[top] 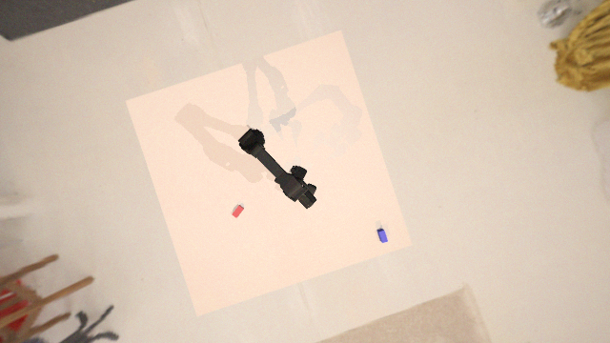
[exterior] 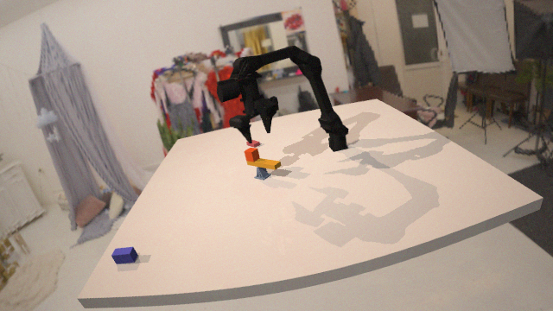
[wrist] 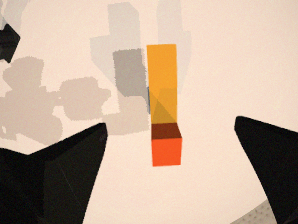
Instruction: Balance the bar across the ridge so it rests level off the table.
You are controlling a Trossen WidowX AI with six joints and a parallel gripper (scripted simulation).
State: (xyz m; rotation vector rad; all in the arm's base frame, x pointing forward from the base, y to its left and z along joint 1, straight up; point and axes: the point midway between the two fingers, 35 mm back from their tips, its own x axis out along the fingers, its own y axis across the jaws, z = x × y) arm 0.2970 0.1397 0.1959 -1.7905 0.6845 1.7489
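The arm [exterior: 308,69] is matte black all over, no other colour on it that I can spot. Links are chunky and boxy with rounded joint housings, and it's got a stubby cylindrical base [exterior: 338,140]. From the top view it reads as a slim bar with a fat knob at 10 o'clock and a blocky wrist at 4. The gripper [exterior: 256,125] ends in two tapered, pointy black fingers [exterior: 242,125]. Cables, screws and markings are too small to make out.

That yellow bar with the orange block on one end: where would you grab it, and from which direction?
Probably from straight above, across the narrow width of the bar near its resting point on the ridge. The long flat sides suit the open end effector, and the orange block adds end weight.
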